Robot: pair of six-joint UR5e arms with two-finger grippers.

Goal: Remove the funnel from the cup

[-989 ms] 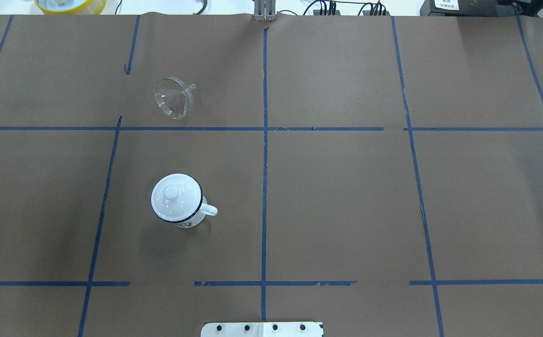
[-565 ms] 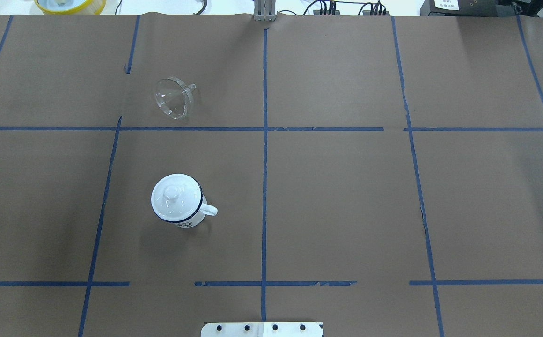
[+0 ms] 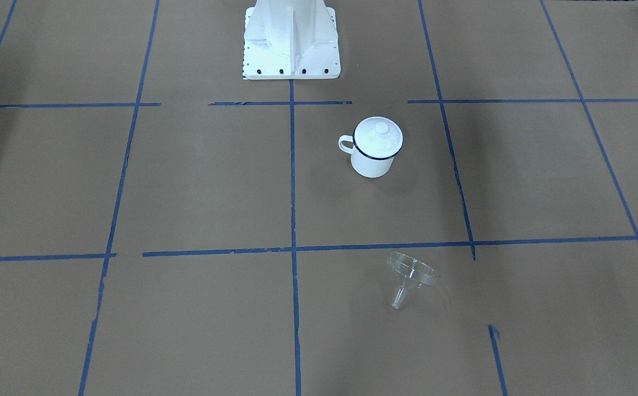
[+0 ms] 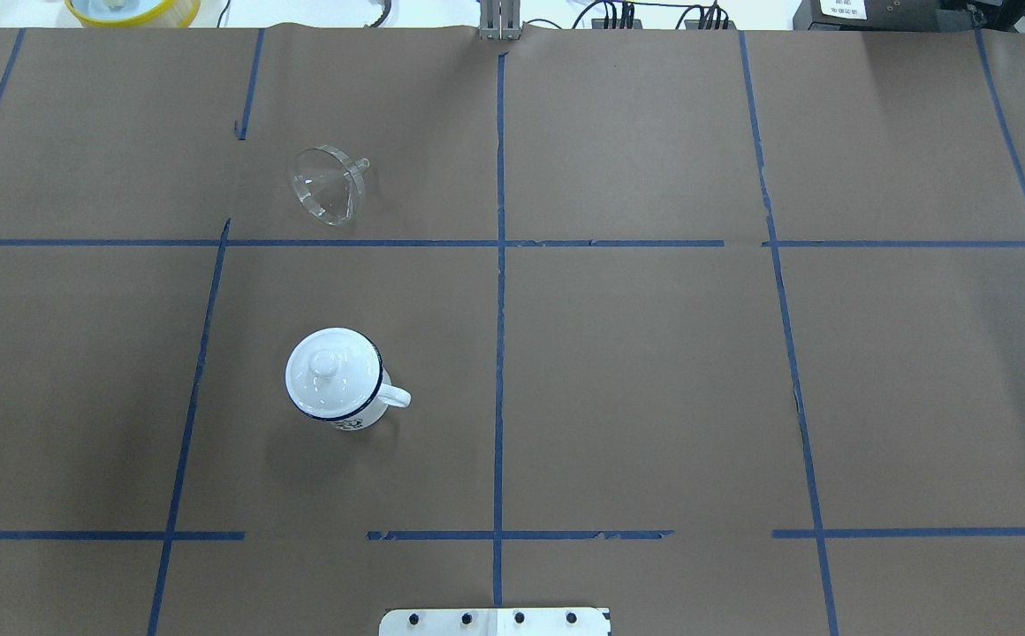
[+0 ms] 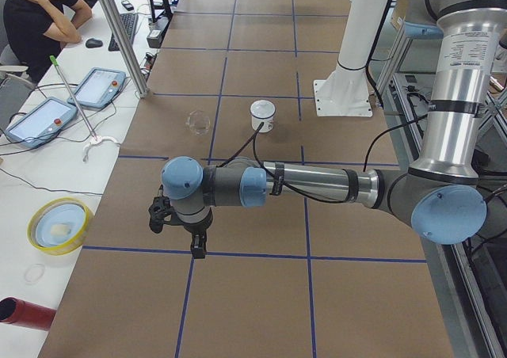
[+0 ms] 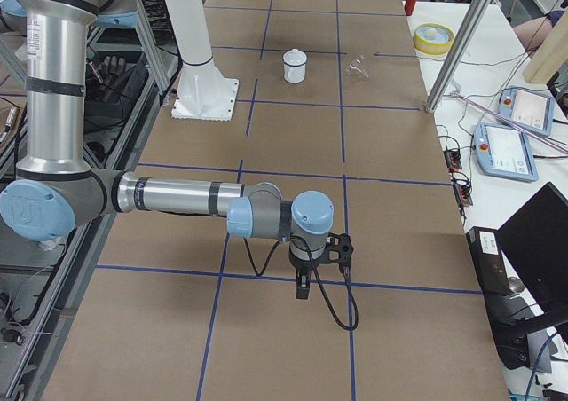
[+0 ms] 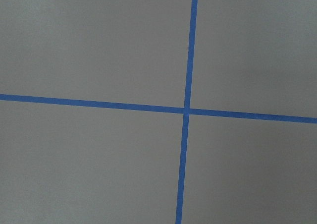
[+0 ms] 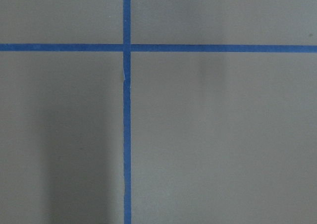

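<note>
The clear funnel (image 4: 327, 184) lies on its side on the brown paper, spout towards the table's centre line; it also shows in the front view (image 3: 411, 275). Nearer the robot's base stands the white cup (image 4: 362, 413) with a dark blue rim, well apart from the funnel, and a white domed lid (image 4: 331, 371) sits on it. The left gripper (image 5: 197, 251) hangs over the table's left end and shows only in the exterior left view. The right gripper (image 6: 303, 290) hangs over the right end and shows in the exterior right view. Whether either is open or shut, I cannot tell.
The robot's white base plate (image 4: 495, 621) sits at the near table edge. A yellow-rimmed bowl (image 5: 59, 225), a red cylinder (image 5: 24, 314), teach pendants (image 5: 95, 89) and a metal pole (image 5: 119, 33) stand beyond the far edge, where a person (image 5: 40, 17) sits.
</note>
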